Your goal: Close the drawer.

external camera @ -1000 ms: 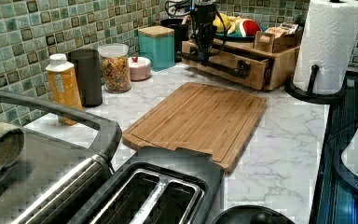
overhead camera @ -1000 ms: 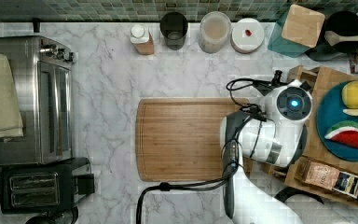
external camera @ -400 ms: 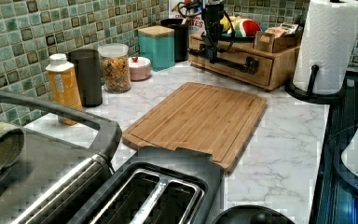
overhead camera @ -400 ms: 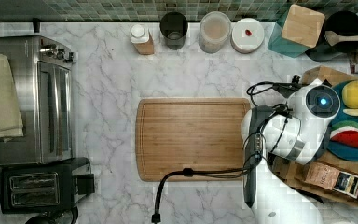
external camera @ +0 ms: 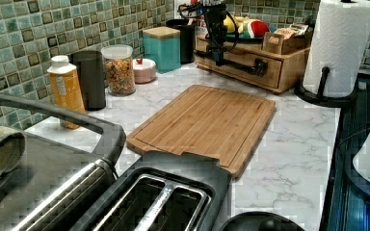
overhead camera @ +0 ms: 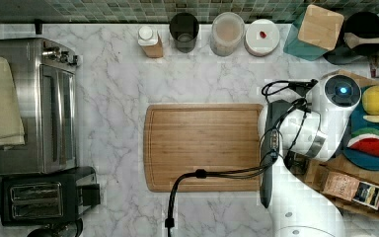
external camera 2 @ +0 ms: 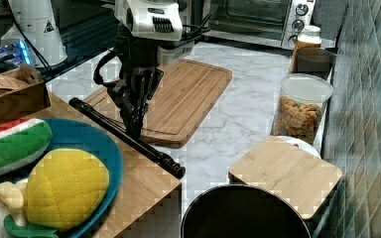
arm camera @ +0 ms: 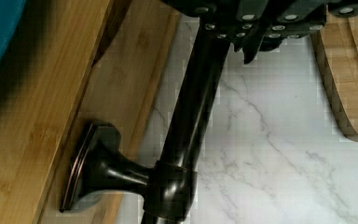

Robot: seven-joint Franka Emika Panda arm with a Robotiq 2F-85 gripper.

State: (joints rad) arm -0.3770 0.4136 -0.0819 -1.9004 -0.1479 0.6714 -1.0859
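The gripper (external camera 2: 135,111) hung fingers-down against the dark bar handle (external camera 2: 124,135) of the drawer (external camera: 241,60); the fingers were shut, neither spread nor pinching the bar. The handle ran lengthwise along the drawer front, across the line of push. The drawer sat flush in the wooden shelf unit (external camera: 289,67) at the counter's end, beyond the gripper from the cutting board (overhead camera: 205,145). Closing needed no further push away from the board.
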